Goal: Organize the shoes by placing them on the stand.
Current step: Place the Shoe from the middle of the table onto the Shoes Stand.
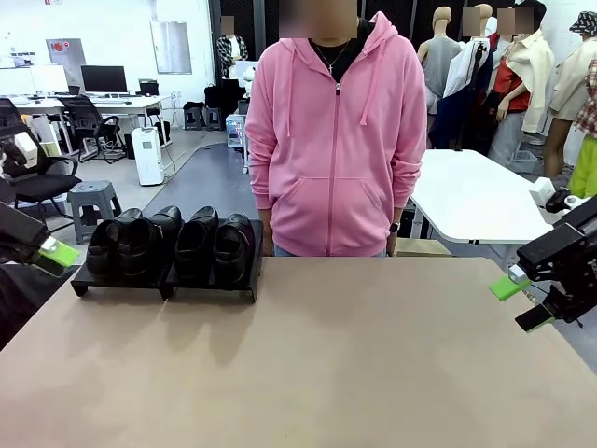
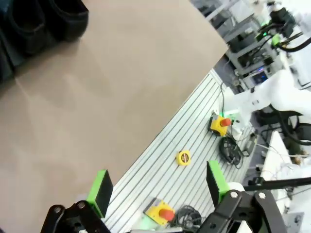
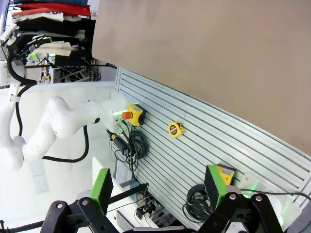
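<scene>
Several glossy black shoes [image 1: 173, 245] sit in a row on the stand [image 1: 121, 283], two low black platforms side by side at the table's far left, toes away from me. In the left wrist view, the shoes [image 2: 58, 19] show at the top left corner. My left gripper [image 1: 51, 257] hovers at the table's left edge, nearer me than the stand, and is open [image 2: 158, 187] with nothing between its green pads. My right gripper [image 1: 520, 301] hangs off the table's right edge, also open [image 3: 159, 186] and holding nothing.
A person in a pink hoodie [image 1: 336, 140] stands at the far side, just right of the stand. The brown tabletop [image 1: 308, 364] is otherwise bare. Beside it lies a slotted metal plate [image 2: 184, 141] with yellow stop buttons [image 3: 133, 114], a tape measure [image 3: 175, 129] and cables.
</scene>
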`<state>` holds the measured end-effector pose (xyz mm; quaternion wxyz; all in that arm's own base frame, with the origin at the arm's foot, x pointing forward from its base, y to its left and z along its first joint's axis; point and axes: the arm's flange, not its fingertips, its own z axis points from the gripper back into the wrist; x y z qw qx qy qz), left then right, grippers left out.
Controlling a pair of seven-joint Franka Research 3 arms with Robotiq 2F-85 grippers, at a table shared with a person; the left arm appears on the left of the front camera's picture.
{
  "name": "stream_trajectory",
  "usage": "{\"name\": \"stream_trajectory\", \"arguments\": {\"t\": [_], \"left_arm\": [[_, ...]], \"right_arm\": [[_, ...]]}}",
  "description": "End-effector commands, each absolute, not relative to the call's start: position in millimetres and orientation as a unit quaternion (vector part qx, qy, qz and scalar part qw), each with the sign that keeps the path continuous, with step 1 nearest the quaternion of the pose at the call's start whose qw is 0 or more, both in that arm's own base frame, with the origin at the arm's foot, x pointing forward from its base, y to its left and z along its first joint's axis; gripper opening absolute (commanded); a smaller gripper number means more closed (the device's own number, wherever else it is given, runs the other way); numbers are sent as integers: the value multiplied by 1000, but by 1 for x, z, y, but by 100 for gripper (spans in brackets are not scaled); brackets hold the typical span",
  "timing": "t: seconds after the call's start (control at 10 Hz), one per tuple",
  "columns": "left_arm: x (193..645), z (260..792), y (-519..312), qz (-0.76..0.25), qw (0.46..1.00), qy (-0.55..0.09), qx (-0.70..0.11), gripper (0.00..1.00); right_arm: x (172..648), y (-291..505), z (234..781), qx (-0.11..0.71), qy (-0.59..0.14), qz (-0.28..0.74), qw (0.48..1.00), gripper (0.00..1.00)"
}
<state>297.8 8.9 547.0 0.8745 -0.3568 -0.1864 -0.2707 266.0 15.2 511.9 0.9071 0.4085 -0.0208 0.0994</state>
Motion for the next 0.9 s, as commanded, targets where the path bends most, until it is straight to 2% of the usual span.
{"name": "stream_trajectory", "arguments": {"t": [0.0, 0.8], "left_arm": [[294, 556, 11, -279, 877, -179, -348, 100], [294, 556, 11, -279, 877, -179, -348, 100]], "right_arm": [[268, 15, 513, 419, -29, 111, 901, 100], [268, 15, 513, 419, -29, 111, 901, 100]]}}
